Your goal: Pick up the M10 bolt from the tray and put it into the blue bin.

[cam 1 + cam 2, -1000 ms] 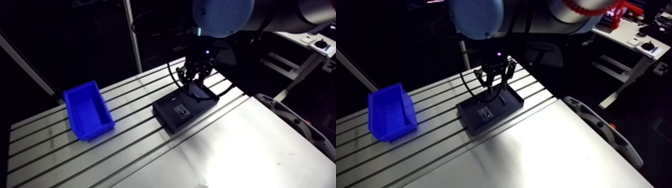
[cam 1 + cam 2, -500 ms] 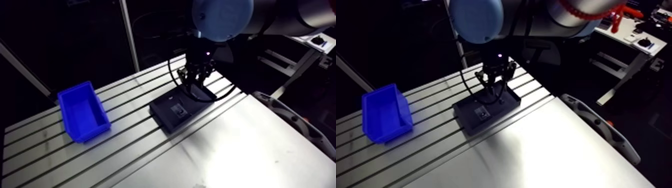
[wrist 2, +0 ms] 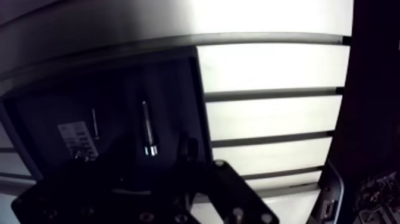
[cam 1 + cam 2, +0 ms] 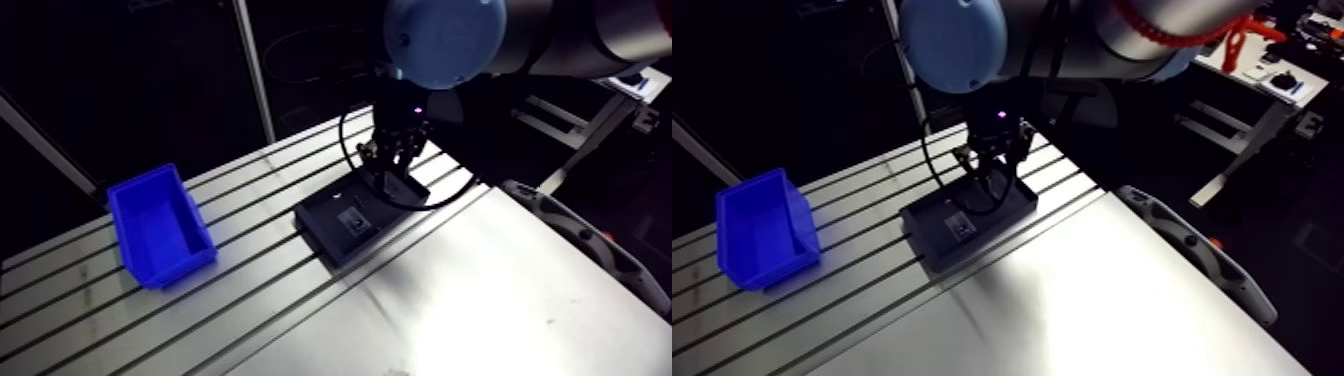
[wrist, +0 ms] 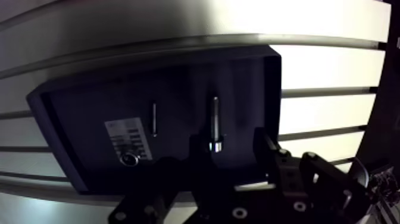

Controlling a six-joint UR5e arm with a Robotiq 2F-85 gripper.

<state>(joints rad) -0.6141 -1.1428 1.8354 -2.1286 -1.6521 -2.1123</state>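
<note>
Where the bolt (image 5: 215,119) lies in the black tray (image 5: 83,113), the hand (image 5: 230,139) straddles it, apparently spread apart.

The arm (image 4: 560,30) reaches down steeply with its wrist (image 4: 405,100) pointing straight downward; the gripper (image 5: 231,143) hangs low, its two dark fingers (image 5: 263,146) standing well apart

The bench (image 4: 500,300) was a pale aluminium top. Its far half was cut by long parallel slots (image 5: 327,92), and its near half was a smooth plate. Light from above struck it hard, leaving a bright sheen on the plate and on the strips between the slots. Behind it the room lay almost black. A slim upright post (image 4: 252,70) rose at the bench's far edge, and a slanted bar (image 4: 50,145) ran down towards one far corner.
</note>
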